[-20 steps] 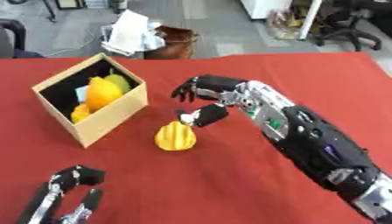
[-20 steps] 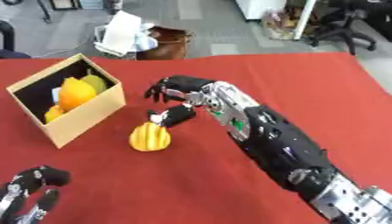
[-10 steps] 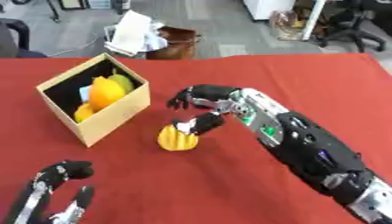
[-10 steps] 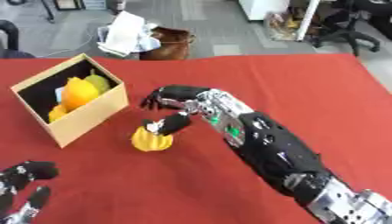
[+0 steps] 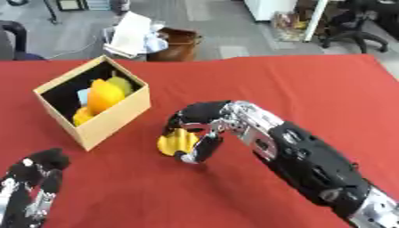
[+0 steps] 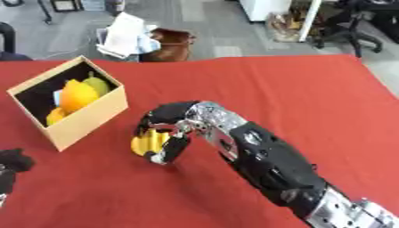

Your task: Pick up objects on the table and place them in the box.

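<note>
A yellow ribbed fruit-like object [image 5: 176, 141] lies on the red table [image 5: 311, 89], right of the cardboard box [image 5: 117, 116]. My right hand [image 5: 204, 123] arches over it, fingers curled down on its far side and thumb on its near side, closing round it. The box holds several yellow and orange fruits and a greenish one [image 5: 101, 94]. My left hand [image 5: 33, 185] shows at the lower left corner, fingers up, relaxed, holding nothing.
The red table's far edge runs across the top, with floor, a brown basket with papers [image 5: 152, 40] and office chairs [image 5: 355, 22] beyond. Bare red cloth lies to the right and in front of the box.
My right hand has come down over the yellow object and its fingers have curled round it. The camera has shifted a little.
</note>
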Tool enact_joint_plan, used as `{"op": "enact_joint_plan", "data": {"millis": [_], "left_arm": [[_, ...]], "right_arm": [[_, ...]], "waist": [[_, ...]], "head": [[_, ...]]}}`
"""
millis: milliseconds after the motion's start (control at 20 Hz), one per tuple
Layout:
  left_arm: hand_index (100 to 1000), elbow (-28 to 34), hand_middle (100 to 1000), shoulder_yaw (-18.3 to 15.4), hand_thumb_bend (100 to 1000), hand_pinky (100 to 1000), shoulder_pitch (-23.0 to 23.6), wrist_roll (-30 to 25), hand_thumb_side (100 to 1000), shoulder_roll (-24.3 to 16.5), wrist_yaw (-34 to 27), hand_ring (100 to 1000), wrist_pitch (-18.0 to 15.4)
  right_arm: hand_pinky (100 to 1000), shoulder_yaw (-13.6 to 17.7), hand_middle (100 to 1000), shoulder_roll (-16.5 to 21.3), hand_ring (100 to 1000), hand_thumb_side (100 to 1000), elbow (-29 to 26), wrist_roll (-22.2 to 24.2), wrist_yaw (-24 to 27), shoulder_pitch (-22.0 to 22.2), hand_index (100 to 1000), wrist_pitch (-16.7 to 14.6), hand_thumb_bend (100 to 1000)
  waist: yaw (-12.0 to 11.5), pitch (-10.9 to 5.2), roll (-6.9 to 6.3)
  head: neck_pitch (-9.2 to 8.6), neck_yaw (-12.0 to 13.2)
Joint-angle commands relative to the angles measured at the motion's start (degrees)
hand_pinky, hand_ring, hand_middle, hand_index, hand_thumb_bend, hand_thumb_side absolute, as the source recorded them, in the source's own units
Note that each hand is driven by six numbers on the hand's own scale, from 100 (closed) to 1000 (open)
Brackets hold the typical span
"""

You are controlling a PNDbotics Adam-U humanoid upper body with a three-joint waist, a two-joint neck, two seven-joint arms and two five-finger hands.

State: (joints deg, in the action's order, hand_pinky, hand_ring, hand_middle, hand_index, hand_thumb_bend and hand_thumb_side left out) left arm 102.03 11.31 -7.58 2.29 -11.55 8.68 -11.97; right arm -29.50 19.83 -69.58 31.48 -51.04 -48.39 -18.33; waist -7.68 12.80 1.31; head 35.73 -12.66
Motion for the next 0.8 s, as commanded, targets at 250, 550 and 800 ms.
{"op": "enact_joint_plan", "data": {"millis": [250, 550, 800], "left_arm": [[780, 0.3, 622, 0.3, 379, 739, -0.5, 0.7, 711, -0.7, 0.3, 682, -0.3], [778, 0.5, 621, 0.2, 380, 739, -0.6, 0.7, 709, -0.7, 0.0, 682, -0.4], [774, 0.7, 619, 0.3, 382, 738, -0.6, 0.5, 705, -0.7, -0.4, 681, -0.8]], "right_arm": [[767, 2.3, 511, 0.0, 662, 100, 4.4, -5.5, -7.1, -0.5, 695, -0.9, 230], [736, 3.6, 333, 0.9, 588, 100, 3.7, -11.8, -8.7, -2.1, 499, -0.6, 184], [732, 5.9, 324, 3.2, 580, 100, 4.0, -14.5, -7.8, -6.1, 494, 1.7, 187]], "waist": [[0.0, -1.60, 0.43], [-0.1, -1.63, 0.38], [-0.3, -1.75, 0.40]], "head": [[-0.43, 0.0], [-0.39, 0.0], [-0.20, -0.1]]}}
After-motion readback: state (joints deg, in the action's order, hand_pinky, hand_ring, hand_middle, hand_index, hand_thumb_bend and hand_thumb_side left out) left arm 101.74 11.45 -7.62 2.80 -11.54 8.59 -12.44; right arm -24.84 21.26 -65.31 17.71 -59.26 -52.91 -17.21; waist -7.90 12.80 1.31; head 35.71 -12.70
